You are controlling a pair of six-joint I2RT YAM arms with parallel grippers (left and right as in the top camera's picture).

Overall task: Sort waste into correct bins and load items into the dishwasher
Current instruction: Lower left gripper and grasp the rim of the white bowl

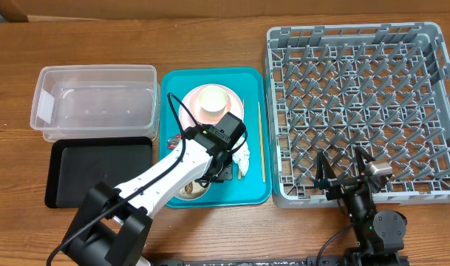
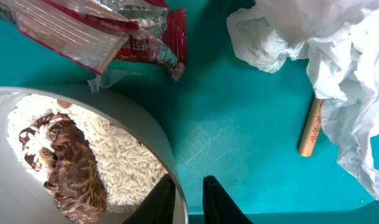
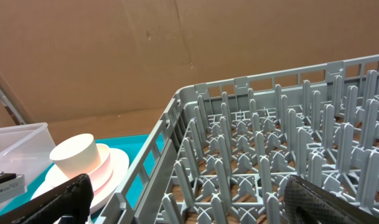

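The small grey-white bowl (image 2: 153,134) fills the lower left of the left wrist view. It holds white rice (image 2: 114,155) with brown food scraps (image 2: 74,168) on top. The left gripper (image 2: 188,182) stands at the bowl's rim at the bottom centre. One finger is over the inside of the bowl and the other is outside. The jaws are narrowly apart, and a thin strip of the teal tray (image 2: 239,143) shows between the rim and the outer finger.

Above the bowl lies the red shiny snack wrapper (image 2: 145,46). The crumpled white paper napkin (image 2: 338,74) is at the upper right, covering part of a wooden chopstick (image 2: 312,127).

In the overhead view the pale pink plate (image 1: 188,111) carries the white cup (image 1: 213,101) at the top of the tray. The clear tub (image 1: 95,103) and the black tray (image 1: 99,174) lie at the left. The dish rack (image 1: 358,103) lies at the right, and the right gripper (image 1: 343,171) is at its lower edge with fingers spread wide.
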